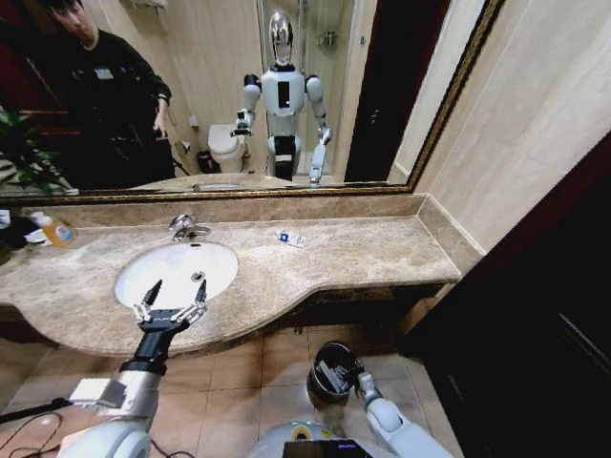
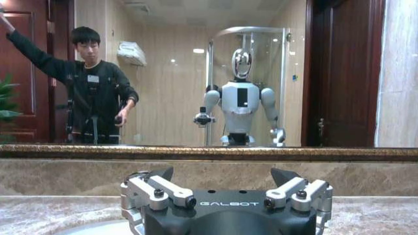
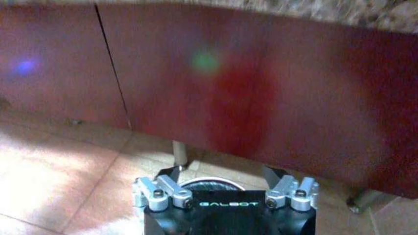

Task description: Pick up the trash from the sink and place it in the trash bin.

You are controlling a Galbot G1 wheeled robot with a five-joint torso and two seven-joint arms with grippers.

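Note:
The white oval sink (image 1: 186,262) is set in the beige marble counter, and I see no trash inside the basin. A blue-labelled white sachet (image 1: 291,239) lies on the counter, right of the chrome tap (image 1: 186,227). My left gripper (image 1: 173,287) hovers open over the sink's near rim with nothing between its fingers. In the left wrist view the same gripper (image 2: 222,177) faces the mirror. On the floor below the counter stands the small black trash bin (image 1: 314,380). My right gripper (image 1: 336,369) hangs open over it, with the bin's rim (image 3: 209,183) showing between its fingers.
A clear bottle with an orange label (image 1: 55,230) stands at the counter's far left. The mirror (image 1: 239,95) behind shows a person and my reflection. A dark wooden panel (image 3: 261,98) runs under the counter, and a dark cabinet (image 1: 535,315) stands on the right.

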